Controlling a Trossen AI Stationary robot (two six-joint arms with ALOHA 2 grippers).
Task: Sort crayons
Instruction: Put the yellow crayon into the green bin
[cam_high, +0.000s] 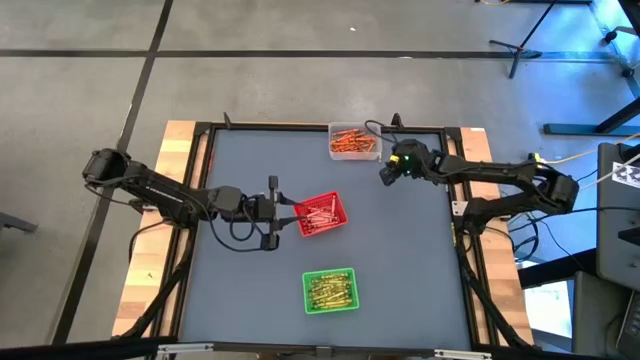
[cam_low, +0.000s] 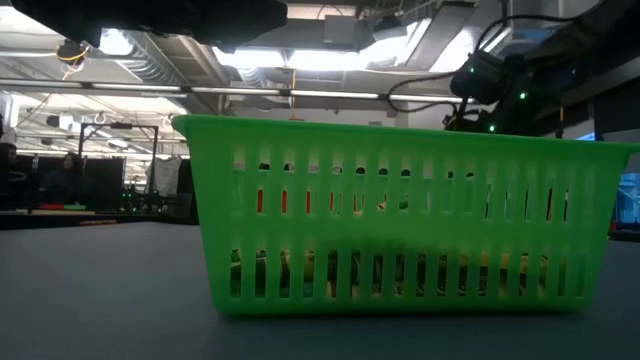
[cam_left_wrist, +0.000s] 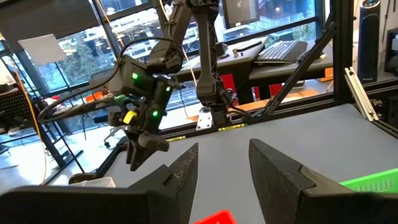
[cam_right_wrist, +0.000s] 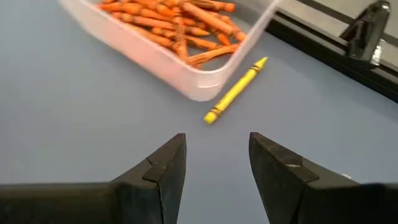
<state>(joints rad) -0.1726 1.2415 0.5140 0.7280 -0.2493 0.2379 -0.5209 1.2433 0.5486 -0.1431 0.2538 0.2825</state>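
Grey concrete floor surrounds a dark blue-grey worktop framed in black rails with wooden edges. Seen from above, three containers sit on it: a clear tray at 12 o'clock holding a heap of orange crayons, a red tray near the centre with pale and red crayons in it, and a green basket at 6 o'clock filled with yellow-green crayons. The right end effector hovers just off the clear tray's 4 o'clock corner; its wrist view shows both fingers parted with a clear gap and nothing between them. Ahead of those fingers, a single yellow crayon lies loose on the worktop, slanted, just beside the clear tray's rounded corner, apart from the fingertips. The left end effector reaches in from 9 o'clock and sits at the red tray's 9 o'clock edge; its fingers stand a narrow gap apart with nothing visible between them, and a sliver of the red tray shows below. From table height, the green basket fills the view, with yellow-green crayons along its bottom behind the slots.
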